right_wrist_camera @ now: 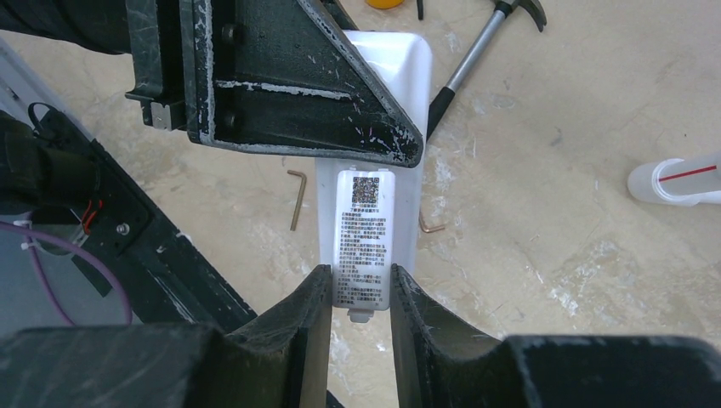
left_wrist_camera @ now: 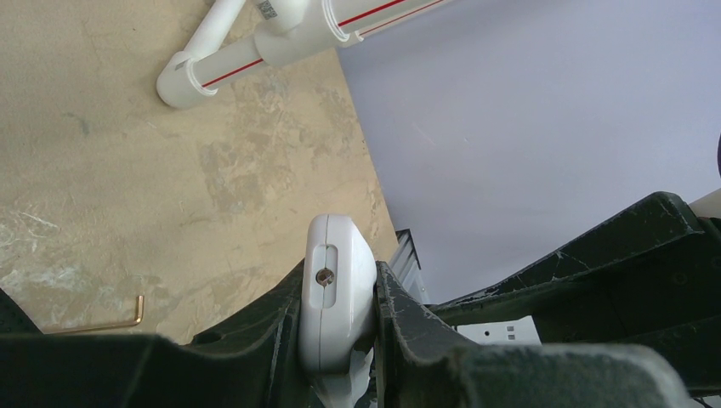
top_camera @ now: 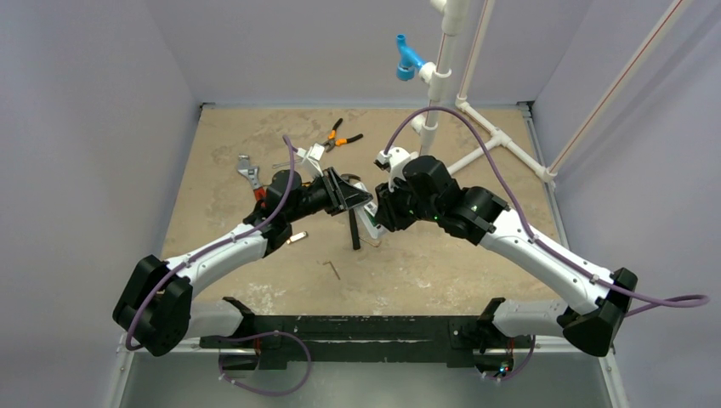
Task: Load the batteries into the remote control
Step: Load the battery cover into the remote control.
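left hand (left_wrist_camera: 340, 287) pinching remote control and right hand (right_wrist_camera: 359, 285) its detached battery cover above tabletop (right_wrist_camera: 553, 212); a knock between them could twist either loose, dropping it.

Remote control (right_wrist_camera: 408, 212) glossy white plastic, paper label (right_wrist_camera: 366, 238); table (right_wrist_camera: 553, 212) rough, mottled, matt; hex key (right_wrist_camera: 296, 200) metal.

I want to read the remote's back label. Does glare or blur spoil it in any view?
Right wrist: the battery cover turns its label to the camera, but the white plastic around it glares and the print is too fine to read. Left wrist: evenly lit, only the remote's end shows. Top external: small, mostly hidden.
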Available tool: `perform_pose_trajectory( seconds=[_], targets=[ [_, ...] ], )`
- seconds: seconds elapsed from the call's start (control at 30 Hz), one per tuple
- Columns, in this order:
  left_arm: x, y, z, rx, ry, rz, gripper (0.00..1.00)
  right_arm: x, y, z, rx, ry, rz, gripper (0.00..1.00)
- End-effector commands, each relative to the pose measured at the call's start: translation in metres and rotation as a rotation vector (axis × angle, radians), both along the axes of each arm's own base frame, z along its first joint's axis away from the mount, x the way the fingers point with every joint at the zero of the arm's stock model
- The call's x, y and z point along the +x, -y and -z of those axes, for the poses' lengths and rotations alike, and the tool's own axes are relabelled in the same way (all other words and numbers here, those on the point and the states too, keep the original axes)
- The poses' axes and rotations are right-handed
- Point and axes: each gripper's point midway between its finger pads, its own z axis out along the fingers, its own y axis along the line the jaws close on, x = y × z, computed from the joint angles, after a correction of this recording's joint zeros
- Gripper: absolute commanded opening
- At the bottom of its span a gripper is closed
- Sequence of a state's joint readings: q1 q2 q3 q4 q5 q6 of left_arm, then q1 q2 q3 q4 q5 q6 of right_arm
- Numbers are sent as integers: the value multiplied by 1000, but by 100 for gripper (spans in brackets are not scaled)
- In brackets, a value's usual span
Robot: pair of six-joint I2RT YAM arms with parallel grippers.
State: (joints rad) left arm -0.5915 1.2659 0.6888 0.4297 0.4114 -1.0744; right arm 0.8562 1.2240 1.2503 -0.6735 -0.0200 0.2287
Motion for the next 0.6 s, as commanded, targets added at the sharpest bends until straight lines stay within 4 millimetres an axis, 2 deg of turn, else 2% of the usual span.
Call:
perform_pose_trajectory(
  seconds=[0.0, 0.57],
  targets=[
    [4, 3, -30, -58, 74, -6, 0, 0, -1, -3, 25, -1, -1, 25],
    [1, 3, -35, -61, 86, 4, 0, 7, -6, 7, 23, -9, 8, 25]
  ],
)
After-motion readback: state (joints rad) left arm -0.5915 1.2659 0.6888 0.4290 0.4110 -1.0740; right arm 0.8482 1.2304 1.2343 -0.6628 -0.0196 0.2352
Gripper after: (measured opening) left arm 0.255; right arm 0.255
